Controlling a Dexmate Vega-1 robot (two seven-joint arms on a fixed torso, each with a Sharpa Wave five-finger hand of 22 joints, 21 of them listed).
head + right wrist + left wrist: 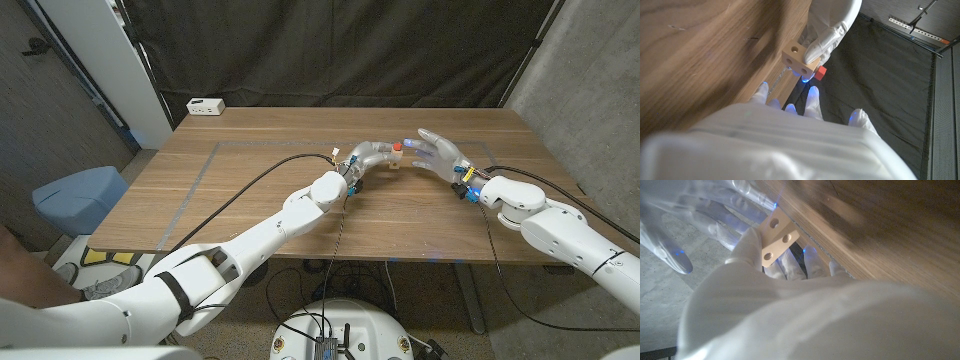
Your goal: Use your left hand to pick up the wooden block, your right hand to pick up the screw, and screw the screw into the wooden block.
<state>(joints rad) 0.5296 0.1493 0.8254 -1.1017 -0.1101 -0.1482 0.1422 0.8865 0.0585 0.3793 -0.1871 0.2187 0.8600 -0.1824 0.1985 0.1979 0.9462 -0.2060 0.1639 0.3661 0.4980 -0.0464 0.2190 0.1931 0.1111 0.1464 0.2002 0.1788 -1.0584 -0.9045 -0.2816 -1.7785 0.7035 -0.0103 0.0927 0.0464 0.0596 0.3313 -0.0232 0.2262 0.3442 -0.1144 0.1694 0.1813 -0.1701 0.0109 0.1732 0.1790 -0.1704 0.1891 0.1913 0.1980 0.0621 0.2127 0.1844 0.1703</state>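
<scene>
Mid-table: hands (372, 156) (438, 152) fingertip-to-fingertip w/ block (397, 157)

Both white arms reach in over mid-table, hands meeting fingertip to fingertip. Left hand (372, 157): fingers curled, gripping the small pale wooden block with drilled holes (776, 237). Right hand (436, 153): palm upright, fingers spread, tips at the block; it holds nothing.
</scene>
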